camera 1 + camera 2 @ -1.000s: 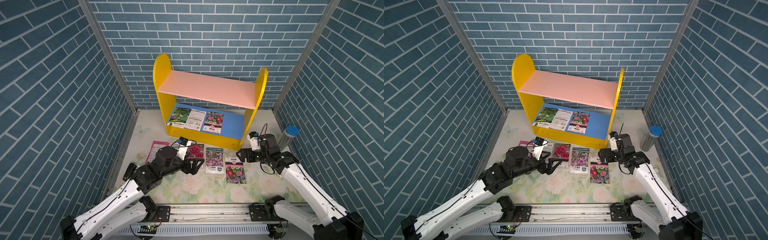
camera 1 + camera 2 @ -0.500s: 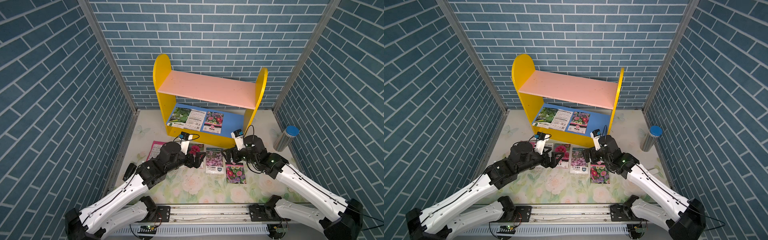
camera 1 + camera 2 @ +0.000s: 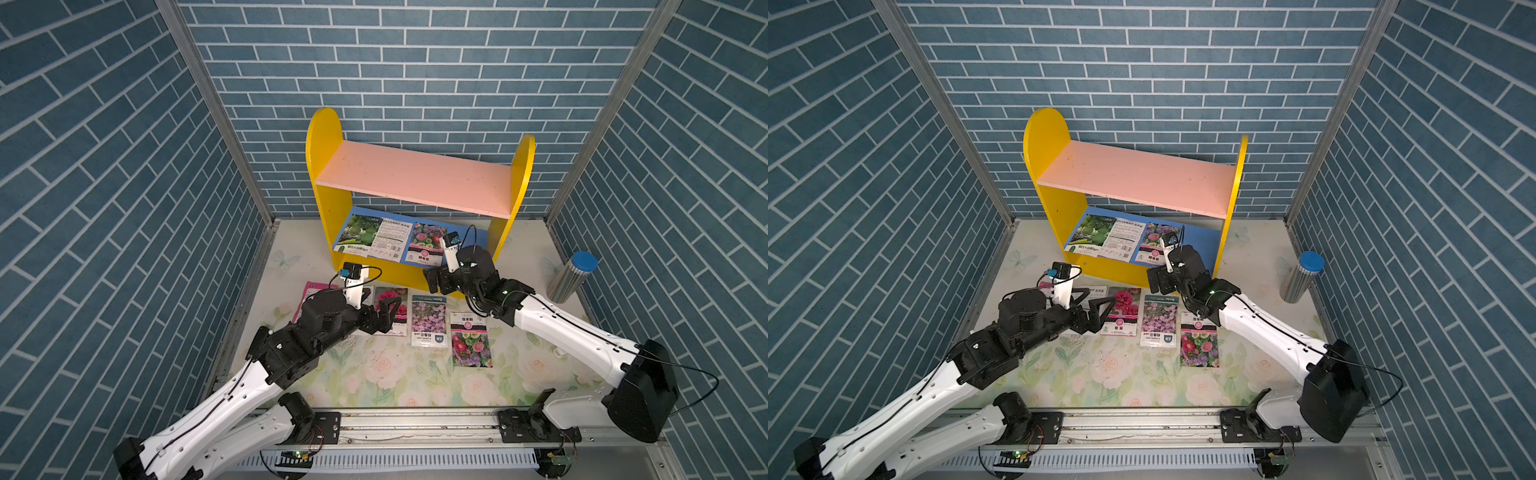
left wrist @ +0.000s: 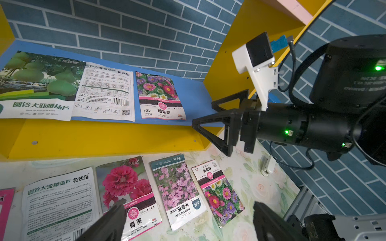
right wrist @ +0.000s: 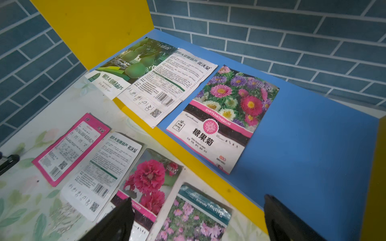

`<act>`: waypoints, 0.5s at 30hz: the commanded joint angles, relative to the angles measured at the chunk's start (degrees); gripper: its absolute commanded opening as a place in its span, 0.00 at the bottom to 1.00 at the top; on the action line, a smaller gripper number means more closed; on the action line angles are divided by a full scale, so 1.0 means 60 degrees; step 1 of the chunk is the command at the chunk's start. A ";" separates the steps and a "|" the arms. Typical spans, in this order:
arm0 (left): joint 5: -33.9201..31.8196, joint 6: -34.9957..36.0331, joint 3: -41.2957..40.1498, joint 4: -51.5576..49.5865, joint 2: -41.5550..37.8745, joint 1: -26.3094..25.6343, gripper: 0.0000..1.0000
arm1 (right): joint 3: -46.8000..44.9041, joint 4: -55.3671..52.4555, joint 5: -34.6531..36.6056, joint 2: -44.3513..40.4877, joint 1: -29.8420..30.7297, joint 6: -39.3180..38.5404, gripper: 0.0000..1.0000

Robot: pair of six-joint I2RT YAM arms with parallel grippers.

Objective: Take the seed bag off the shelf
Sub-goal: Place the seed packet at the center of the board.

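Staged robot lab booth: blue brick-print panels point(image 3: 415, 62) framed by aluminium posts point(image 3: 216, 116), floral-patterned tabletop point(image 3: 374, 374), two robot arms point(image 3: 569, 336) mounted on a metal rail point(image 3: 415, 422).

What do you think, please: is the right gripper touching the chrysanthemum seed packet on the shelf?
Apart. The right wrist view shows blue board between the fingers of the right gripper and the chrysanthemum seed packet.

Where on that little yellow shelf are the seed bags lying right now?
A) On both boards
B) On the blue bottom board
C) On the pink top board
B: the bags lie flat on the blue board, while the pink board above has nothing on it.
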 commanded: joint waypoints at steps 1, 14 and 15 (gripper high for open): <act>-0.0134 -0.0106 -0.0250 -0.0080 -0.0096 0.0001 1.00 | 0.0680 0.0584 0.0586 0.0724 -0.0003 -0.0712 0.97; -0.0073 -0.0706 -0.0879 0.0354 -0.0501 -0.0002 1.00 | 0.3037 0.0715 -0.0280 0.3643 -0.0985 -0.1160 0.95; -0.0047 -0.0714 -0.0898 0.0354 -0.0497 0.0001 1.00 | 0.3191 0.0671 -0.0268 0.3819 -0.1080 -0.1184 0.95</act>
